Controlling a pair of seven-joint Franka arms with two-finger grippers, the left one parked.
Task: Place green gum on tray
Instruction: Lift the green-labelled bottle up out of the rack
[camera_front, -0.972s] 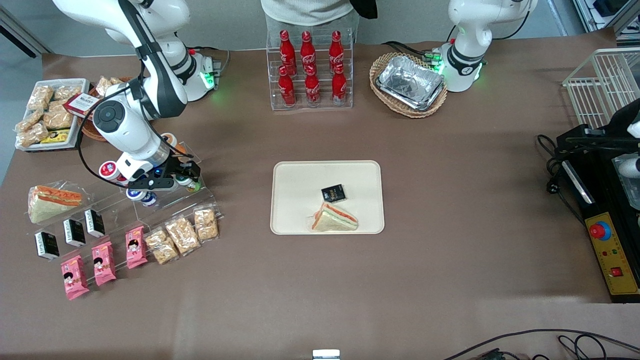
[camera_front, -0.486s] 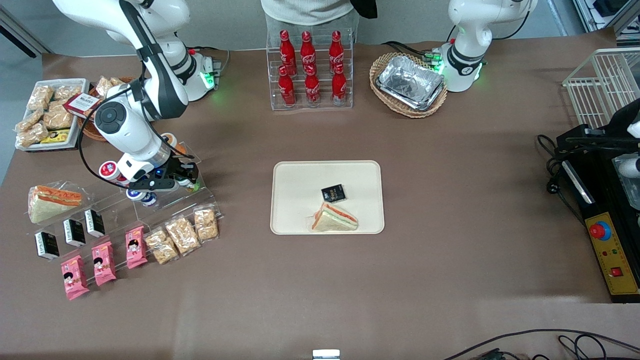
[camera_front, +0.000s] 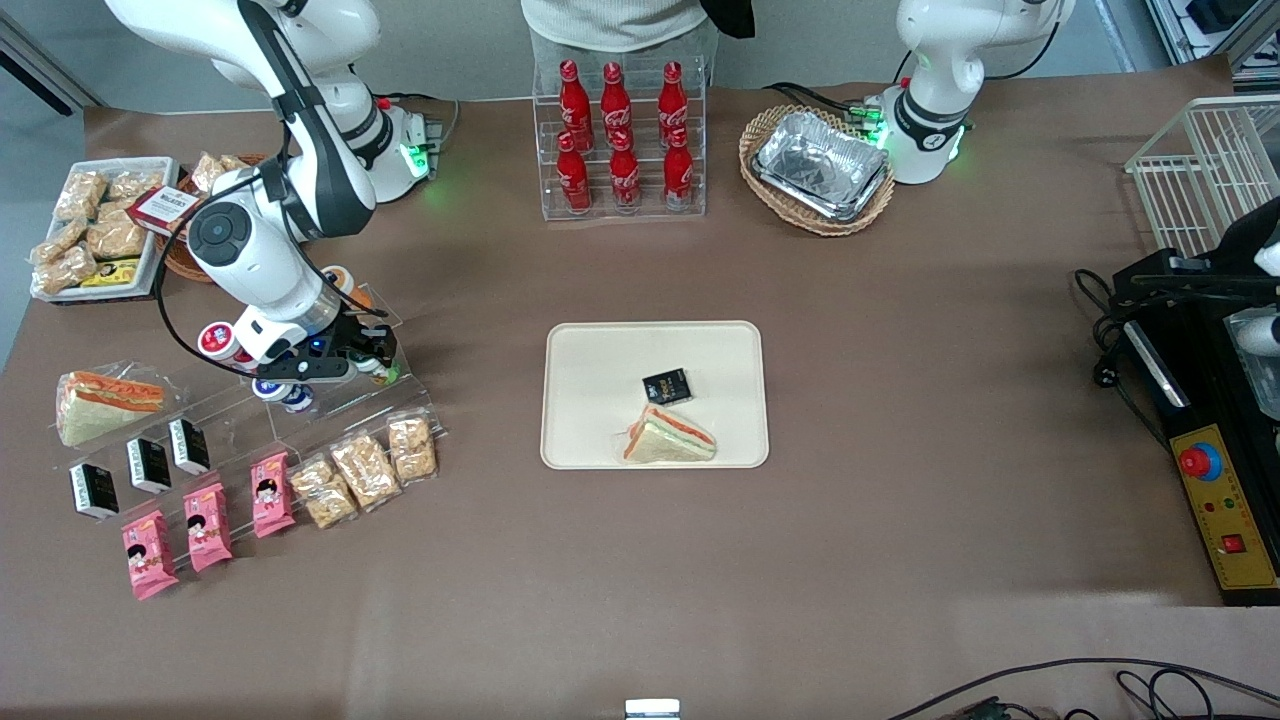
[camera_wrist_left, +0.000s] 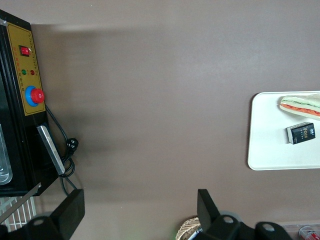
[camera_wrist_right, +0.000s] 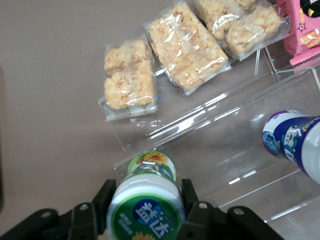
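The green gum (camera_wrist_right: 145, 216) is a small canister with a green-and-white lid, lying in a lane of the clear acrylic rack (camera_wrist_right: 235, 155). My right gripper (camera_wrist_right: 147, 199) is over that lane with one finger on each side of the canister, pressed against it. In the front view the gripper (camera_front: 372, 360) is at the rack toward the working arm's end of the table. The cream tray (camera_front: 600, 350) lies at mid-table and holds a black packet (camera_front: 667, 385) and a sandwich (camera_front: 668, 438).
A blue-lidded canister (camera_wrist_right: 287, 140) lies in the neighbouring lane. Rice cracker packs (camera_wrist_right: 187, 45) and pink snack packs (camera_front: 205, 525) sit on the part of the rack nearer the front camera. A cola bottle rack (camera_front: 620, 140) and a basket of foil trays (camera_front: 818, 168) stand at the back.
The wrist and gripper shifted slightly away from the front camera between one second and half a second ago. Nothing has visibly moved since.
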